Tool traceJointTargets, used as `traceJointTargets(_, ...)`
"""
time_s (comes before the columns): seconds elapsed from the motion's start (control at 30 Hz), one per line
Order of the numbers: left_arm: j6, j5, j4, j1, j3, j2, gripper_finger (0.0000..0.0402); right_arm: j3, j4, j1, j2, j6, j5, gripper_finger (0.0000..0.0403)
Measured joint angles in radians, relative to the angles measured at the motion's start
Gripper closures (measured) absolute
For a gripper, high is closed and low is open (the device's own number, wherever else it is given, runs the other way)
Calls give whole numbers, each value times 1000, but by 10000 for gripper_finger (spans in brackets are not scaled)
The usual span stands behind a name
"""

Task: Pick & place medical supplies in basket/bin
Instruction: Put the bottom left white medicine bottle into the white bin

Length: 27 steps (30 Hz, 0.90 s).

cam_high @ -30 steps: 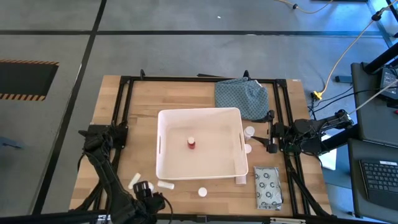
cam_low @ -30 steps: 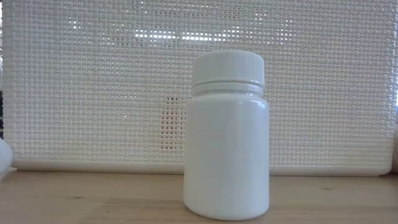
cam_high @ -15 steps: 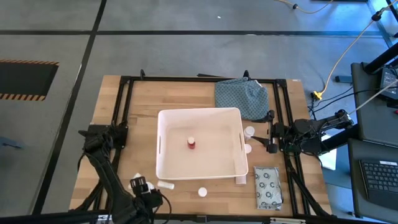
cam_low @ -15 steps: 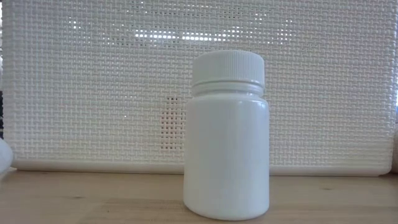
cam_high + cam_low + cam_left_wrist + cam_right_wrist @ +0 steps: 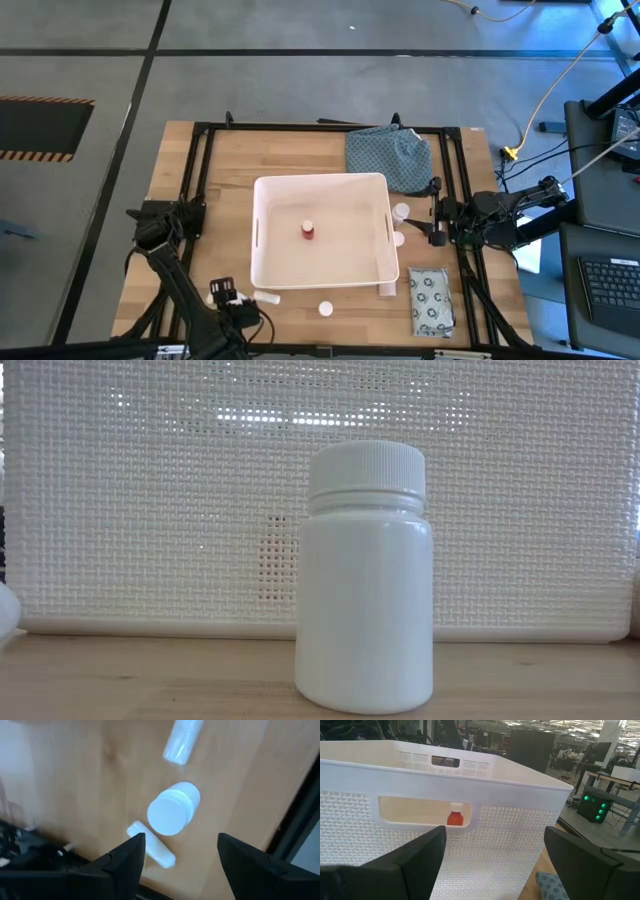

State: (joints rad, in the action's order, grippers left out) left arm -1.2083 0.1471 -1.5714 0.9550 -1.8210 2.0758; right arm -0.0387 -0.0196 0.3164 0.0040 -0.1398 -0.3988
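Note:
The white basket (image 5: 268,190) stands mid-table with one small red bottle (image 5: 308,230) upright inside it. My left gripper (image 5: 228,296) hangs open, pointing down, at the near left. Below its fingers (image 5: 181,842) are a white round bottle (image 5: 172,810), standing cap up, and a short white tube (image 5: 150,851), lying flat; it touches neither. Another tube (image 5: 266,297) lies beside them. My right gripper (image 5: 430,225) waits open and level at the basket's right wall (image 5: 510,835). A white bottle (image 5: 365,575) stands before the basket's near wall.
Two white bottles (image 5: 401,211) (image 5: 398,238) stand by the basket's right wall. A tube (image 5: 387,289) and the flat ring-printed packet (image 5: 431,301) lie at the near right. A blue-green cloth (image 5: 388,155) lies at the far right. A black frame rail (image 5: 200,180) edges the table.
My left gripper has come down toward the white bottle and tube at the near left and shifted a little toward the far edge, tipping more steeply downward. It has stayed open. Nothing on the table has moved.

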Motion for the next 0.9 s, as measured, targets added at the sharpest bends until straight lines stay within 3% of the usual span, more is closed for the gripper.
traceJointTargets(0.43,-360,13,0,40,0,0,202,0,0,0,0,0,0,65)
traceJointTargets(0.67,-397,23,1,40,2,-40,206,0,0,0,0,0,0,65)
traceJointTargets(0.9,-504,81,1,50,154,-185,206,0,0,0,0,0,0,65)
